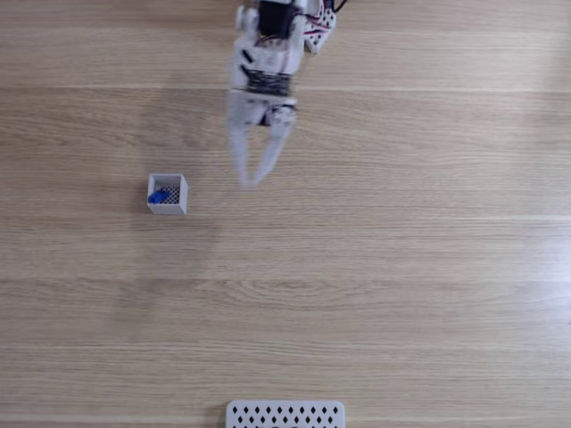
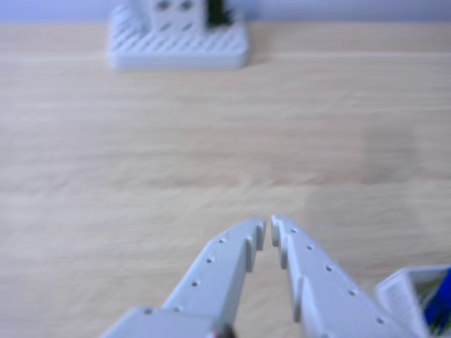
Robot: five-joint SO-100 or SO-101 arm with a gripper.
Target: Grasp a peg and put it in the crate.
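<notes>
Light wood-grain tabletop with long horizontal planks fills the fixed view; a pale wall strip shows along the far edge in the other view. A wide flat white perforated panel lies at the bottom edge of the fixed view, well apart from the arm and directly ahead of the fingertips; in the other view it appears as a blurred white perforated base at the top of the picture with block-like items standing on it.

White two-finger gripper reaches down from the top of the fixed view. Its fingers converge to nearly touching tips, leaving only a thin gap between them. In the other view the gripper shows the same narrow slit, with nothing held between the jaws and the tips clear of any object.

Small white square open-topped crate sits on the tabletop to the left of the fingertips in the fixed view, near but apart. Tiny bright blue plastic peg lies inside the crate, on its dark mesh bottom. In the other view the crate sits at the lower right, just beside the right-hand finger, with the peg at the frame edge.
</notes>
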